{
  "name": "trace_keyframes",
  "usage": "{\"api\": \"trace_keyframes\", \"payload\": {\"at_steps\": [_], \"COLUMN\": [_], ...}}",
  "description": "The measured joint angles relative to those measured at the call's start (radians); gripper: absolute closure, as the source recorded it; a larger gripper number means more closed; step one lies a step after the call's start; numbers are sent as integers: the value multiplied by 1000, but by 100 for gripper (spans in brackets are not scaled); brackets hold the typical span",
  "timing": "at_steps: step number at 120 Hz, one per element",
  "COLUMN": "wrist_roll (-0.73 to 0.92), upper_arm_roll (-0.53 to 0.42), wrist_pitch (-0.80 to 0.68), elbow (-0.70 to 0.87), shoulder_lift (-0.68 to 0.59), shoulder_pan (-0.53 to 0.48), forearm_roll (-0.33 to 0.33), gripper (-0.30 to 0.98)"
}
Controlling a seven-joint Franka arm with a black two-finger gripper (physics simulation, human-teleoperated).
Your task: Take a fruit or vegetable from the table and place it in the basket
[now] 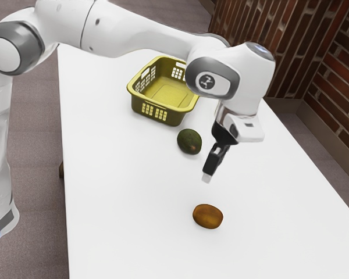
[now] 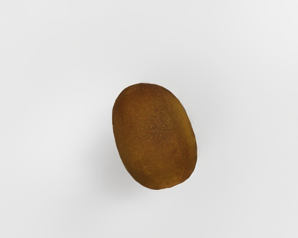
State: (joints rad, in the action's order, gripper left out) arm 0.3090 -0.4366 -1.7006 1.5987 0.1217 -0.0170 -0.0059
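Brown fruit (image 1: pixel 207 216) on bench (image 1: pixel 122 203); end effector (image 1: pixel 206 177) raised, empty, presumably for aiming a descent; how far open, cannot tell.

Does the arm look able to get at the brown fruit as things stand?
Probably yes: nothing covers the brown fruit in the wrist view, and the green fruit and basket both sit clear of it.

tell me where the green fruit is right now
The green fruit is on the table, between the basket and the brown fruit, nearer the basket, toward the exterior view's left of the gripper.
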Motion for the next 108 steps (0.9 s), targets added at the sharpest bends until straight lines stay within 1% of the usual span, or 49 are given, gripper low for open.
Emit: {"api": "trace_keyframes", "payload": {"at_steps": [22,48,81,108], "wrist_roll": [26,49,68,78], "upper_arm_roll": [-27,-26,-28,-18], "wrist_pitch": [-149,-265,-322,-333], "elbow": [92,201,273,307], "shoulder_lift": [-7,-26,-28,-57], "shoulder_pan": [0,-5,-5,-18], "forearm_roll": [-9,-26,-59,-62], "gripper": [1,1,1,1]}}
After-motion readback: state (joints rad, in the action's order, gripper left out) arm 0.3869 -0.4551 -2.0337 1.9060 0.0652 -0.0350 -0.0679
